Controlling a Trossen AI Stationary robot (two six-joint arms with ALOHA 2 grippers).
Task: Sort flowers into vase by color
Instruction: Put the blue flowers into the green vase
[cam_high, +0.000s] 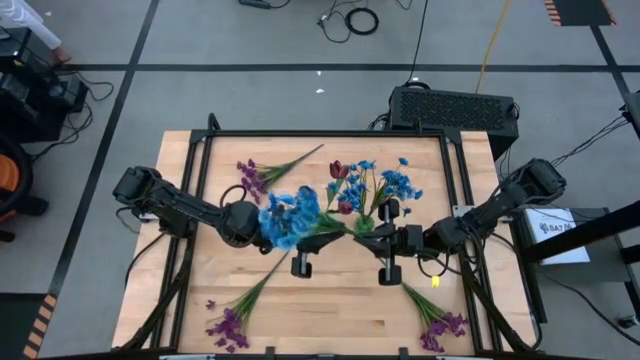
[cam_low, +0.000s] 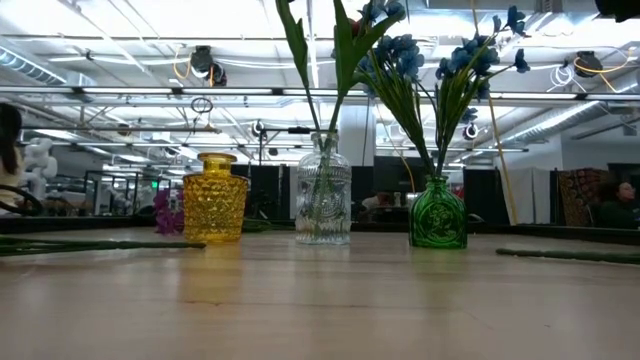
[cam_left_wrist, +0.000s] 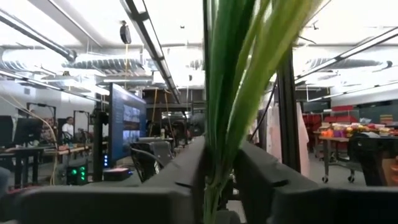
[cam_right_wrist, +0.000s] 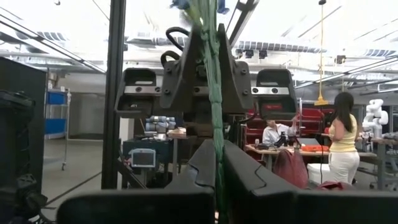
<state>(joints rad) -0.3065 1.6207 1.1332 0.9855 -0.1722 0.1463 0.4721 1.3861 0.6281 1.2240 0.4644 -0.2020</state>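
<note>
A blue flower (cam_high: 290, 212) is held in the air over the table's middle, between my two grippers. My left gripper (cam_high: 285, 228) comes from the table's left and is shut on its leafy stem (cam_left_wrist: 221, 124). My right gripper (cam_high: 372, 232) comes from the right and is shut on the thin lower stem (cam_right_wrist: 216, 124). In the right wrist view, the left gripper (cam_right_wrist: 205, 81) faces me with the blossoms (cam_right_wrist: 193, 5) above it. A yellow vase (cam_low: 215, 197), a clear vase (cam_low: 323, 195) and a green vase (cam_low: 438, 212) with blue flowers (cam_low: 480, 50) stand at the far side. My left gripper pinches the flower's bundle of stem and leaves (cam_left_wrist: 214, 171) between its two fingers (cam_left_wrist: 180, 177), slanting up from the table's left. The stem stands across the fingers and rises above them, clear of the table. My right gripper pinches the thin green stem (cam_right_wrist: 217, 163) between its two fingers (cam_right_wrist: 249, 177), slanting up from the table's right. The stem runs up past the fingertips to the left gripper. It is lifted clear of the table.
A purple flower (cam_high: 258, 175) lies on the table at the far left. Two more purple flowers (cam_high: 230, 325) (cam_high: 440, 325) lie near the front edge, left and right. A dark red blossom (cam_high: 338, 170) stands among the vases. A black frame (cam_high: 330, 133) borders the table.
</note>
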